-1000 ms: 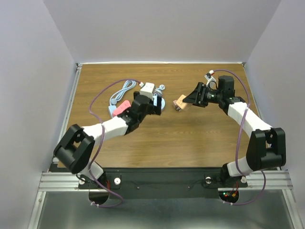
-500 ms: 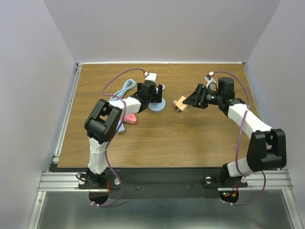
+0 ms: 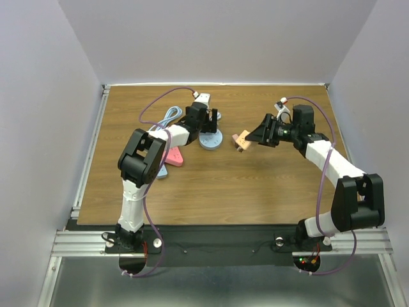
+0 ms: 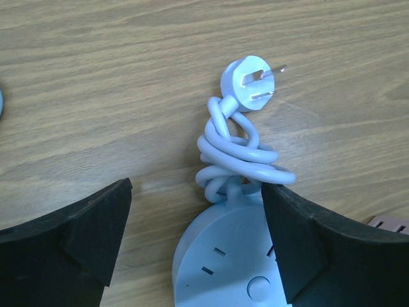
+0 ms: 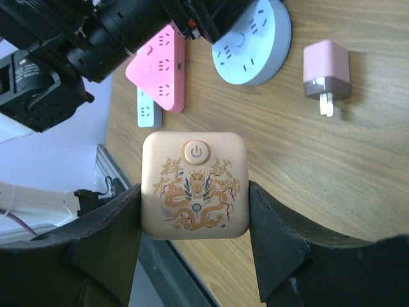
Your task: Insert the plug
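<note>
Above the table [image 3: 255, 185], right claw [image 5: 195, 211] clamps peach cube [image 5: 195, 173]; left claw [image 4: 198, 243] gapes

A peach block [image 5: 195, 185] with a dragon print is clamped in the right claw [image 5: 195, 206] — beyond it, a pink adapter [image 5: 326, 71] is seen lying on the bench [image 5: 358, 173].

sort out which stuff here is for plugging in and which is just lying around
Likely in the job:
light blue plug, coiled cord and round blue socket hub, all at the open left claw; peach dragon box, held in the right claw.

Seemingly lying about:
pink triangular strip, pink charger, small pale blue strip.
</note>
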Action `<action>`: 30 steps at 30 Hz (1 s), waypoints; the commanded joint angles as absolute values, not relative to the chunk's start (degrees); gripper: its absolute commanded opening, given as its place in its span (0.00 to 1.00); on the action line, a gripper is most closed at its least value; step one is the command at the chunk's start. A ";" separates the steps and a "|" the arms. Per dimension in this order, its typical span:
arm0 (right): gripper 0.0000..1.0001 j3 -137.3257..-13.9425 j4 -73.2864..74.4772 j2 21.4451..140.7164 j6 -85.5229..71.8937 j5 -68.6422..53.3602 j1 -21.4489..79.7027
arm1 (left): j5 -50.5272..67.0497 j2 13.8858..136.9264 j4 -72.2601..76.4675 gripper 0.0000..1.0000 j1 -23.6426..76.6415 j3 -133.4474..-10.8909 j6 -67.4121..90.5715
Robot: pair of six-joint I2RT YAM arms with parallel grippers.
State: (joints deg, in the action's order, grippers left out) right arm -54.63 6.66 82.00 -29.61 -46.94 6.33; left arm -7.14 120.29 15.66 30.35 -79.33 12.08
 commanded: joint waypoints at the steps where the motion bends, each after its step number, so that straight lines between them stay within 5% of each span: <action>1: 0.00 -54.14 3.43 79.80 -29.88 -48.08 5.98 | -2.83 120.50 15.37 0.83 30.15 -78.84 11.51; 7: 0.00 -54.05 3.60 79.72 -28.66 -47.38 5.98 | 7.28 120.85 17.22 0.35 30.67 -76.38 10.29; 13: 0.00 -54.05 3.60 77.08 -25.14 -44.73 5.98 | 14.32 118.57 19.16 0.15 32.25 -71.20 6.68; 30: 0.00 -50.89 3.69 70.32 -14.95 -43.60 7.56 | 33.31 111.71 18.81 0.08 39.11 -60.56 -2.81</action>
State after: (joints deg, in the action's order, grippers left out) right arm -50.81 6.94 74.02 -18.87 -43.62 6.57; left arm 27.79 113.27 26.35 36.82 -63.24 0.54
